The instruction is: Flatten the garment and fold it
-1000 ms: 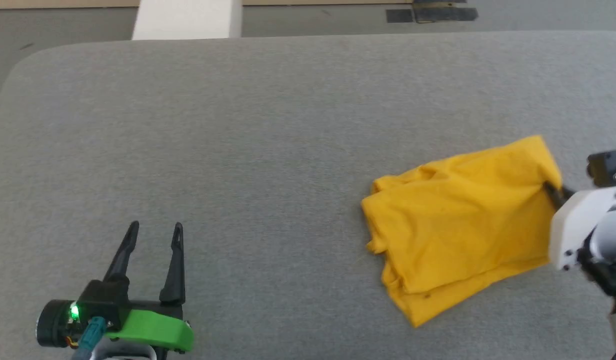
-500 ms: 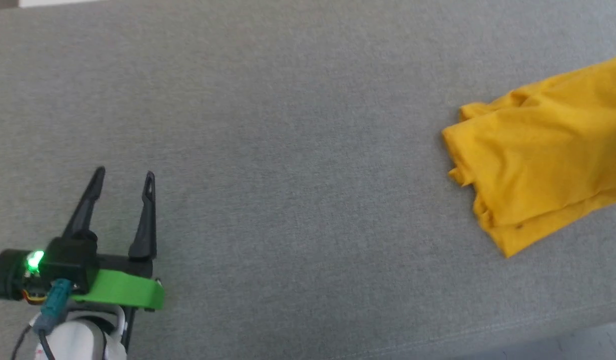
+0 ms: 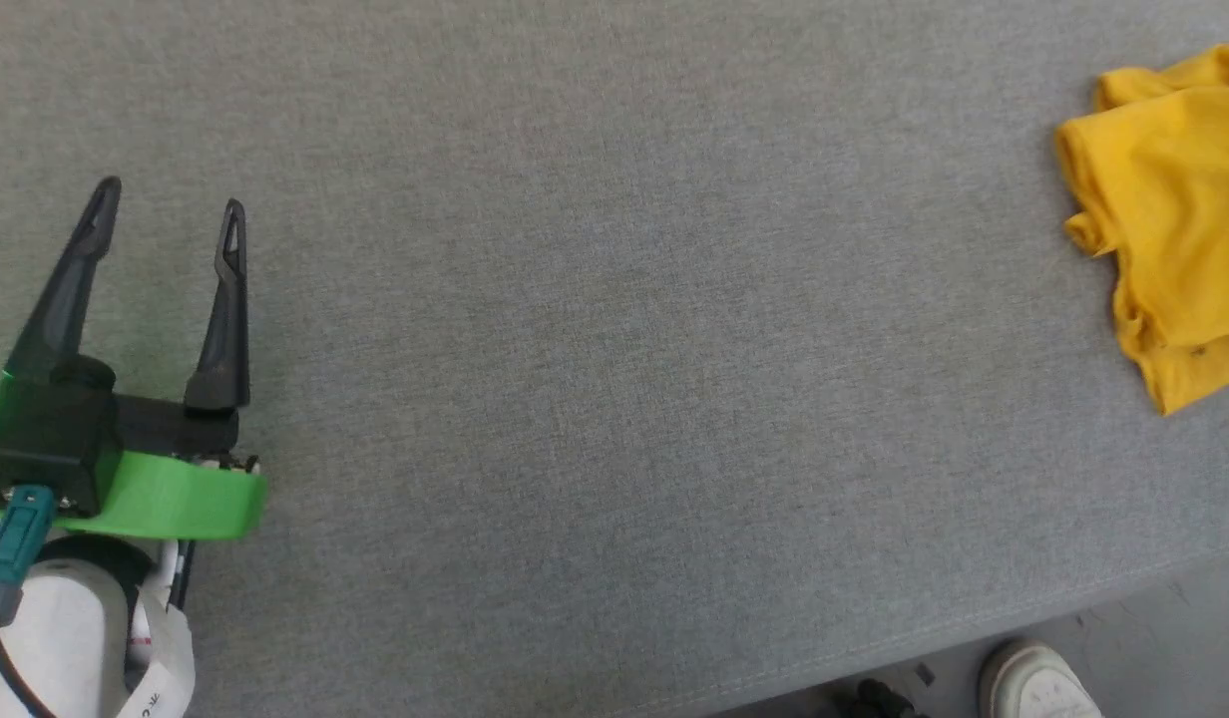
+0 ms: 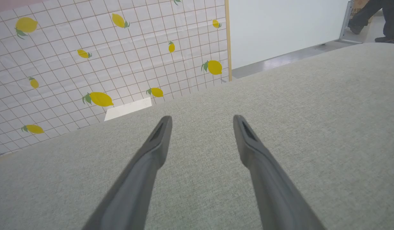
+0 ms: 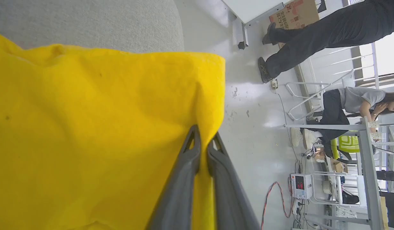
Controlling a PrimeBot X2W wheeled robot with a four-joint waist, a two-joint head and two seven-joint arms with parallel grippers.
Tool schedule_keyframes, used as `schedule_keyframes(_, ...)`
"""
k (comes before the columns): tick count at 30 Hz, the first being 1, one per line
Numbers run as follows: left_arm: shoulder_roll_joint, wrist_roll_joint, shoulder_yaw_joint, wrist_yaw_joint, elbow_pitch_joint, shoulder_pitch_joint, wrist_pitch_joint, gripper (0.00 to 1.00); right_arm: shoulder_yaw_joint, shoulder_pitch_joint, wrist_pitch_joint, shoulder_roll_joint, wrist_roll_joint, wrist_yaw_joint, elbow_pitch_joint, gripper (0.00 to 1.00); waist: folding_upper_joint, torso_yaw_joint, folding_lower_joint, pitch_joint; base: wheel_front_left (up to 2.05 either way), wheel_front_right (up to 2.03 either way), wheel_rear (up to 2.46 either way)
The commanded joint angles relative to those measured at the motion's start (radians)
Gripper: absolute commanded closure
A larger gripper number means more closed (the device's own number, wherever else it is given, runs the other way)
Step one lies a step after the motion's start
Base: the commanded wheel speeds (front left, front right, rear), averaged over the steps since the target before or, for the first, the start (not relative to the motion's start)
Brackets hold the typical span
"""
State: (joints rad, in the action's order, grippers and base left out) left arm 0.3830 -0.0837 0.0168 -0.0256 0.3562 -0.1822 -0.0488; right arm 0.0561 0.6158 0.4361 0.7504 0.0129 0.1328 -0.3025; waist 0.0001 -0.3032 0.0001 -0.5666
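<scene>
One garment (image 5: 88, 127) edge sits pinched in the right tool (image 5: 203, 137); left tool (image 3: 170, 194) gapes wide, well apart.

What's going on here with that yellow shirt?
A two-armed robot is handling a yellow T-shirt on a grey padded table, meant to be flattened and folded. Its right gripper has its jaws pinched shut on one edge of the shirt, which lies bunched in layers, not yet flat. The left gripper hovers over bare table well away from it, jaws open and holding nothing.
</scene>
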Motion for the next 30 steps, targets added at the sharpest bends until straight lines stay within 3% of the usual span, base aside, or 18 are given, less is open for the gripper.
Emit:
schedule_keyframes(1, 0.013, 0.010, -0.004, -0.003, 0.011, -0.022, 0.009, 0.00, 0.015, 0.017, -0.014, 0.012, -0.019, -0.002, -0.016, 1.00, -0.0001, -0.015, -0.0001, -0.057, 0.00, 0.00, 0.00)
schedule_keyframes(7, 0.034, 0.016, -0.017, 0.001, 0.053, -0.033, 0.037, 0.00, 0.083, 0.016, -0.069, 0.019, -0.077, -0.002, -0.084, 1.00, -0.0001, -0.015, -0.0001, -0.110, 0.00, 0.00, 0.00)
schedule_keyframes(18, 0.064, 0.031, -0.024, 0.009, 0.122, -0.052, 0.074, 0.00, 0.201, 0.053, -0.192, -0.050, -0.205, -0.002, -0.234, 1.00, -0.0001, -0.004, -0.0001, -0.178, 0.00, 0.00, 0.00)
schedule_keyframes(20, 0.065, 0.032, -0.026, 0.013, 0.128, -0.047, 0.079, 0.00, 0.220, 0.065, -0.200, -0.062, -0.222, -0.002, -0.257, 0.22, -0.0001, -0.003, -0.0001, -0.179, 0.00, 0.00, 0.00)
schedule_keyframes(21, 0.065, 0.033, -0.027, 0.015, 0.130, -0.045, 0.082, 0.00, 0.226, 0.072, -0.206, -0.068, -0.232, -0.002, -0.268, 0.00, -0.0001, -0.004, -0.0001, -0.179, 0.00, 0.00, 0.00)
schedule_keyframes(30, 0.051, 0.024, -0.020, 0.031, 0.121, -0.037, 0.073, 0.00, 0.257, 0.112, -0.251, -0.114, -0.290, -0.002, -0.345, 0.00, -0.0001, 0.006, -0.0001, -0.153, 0.00, 0.00, 0.00)
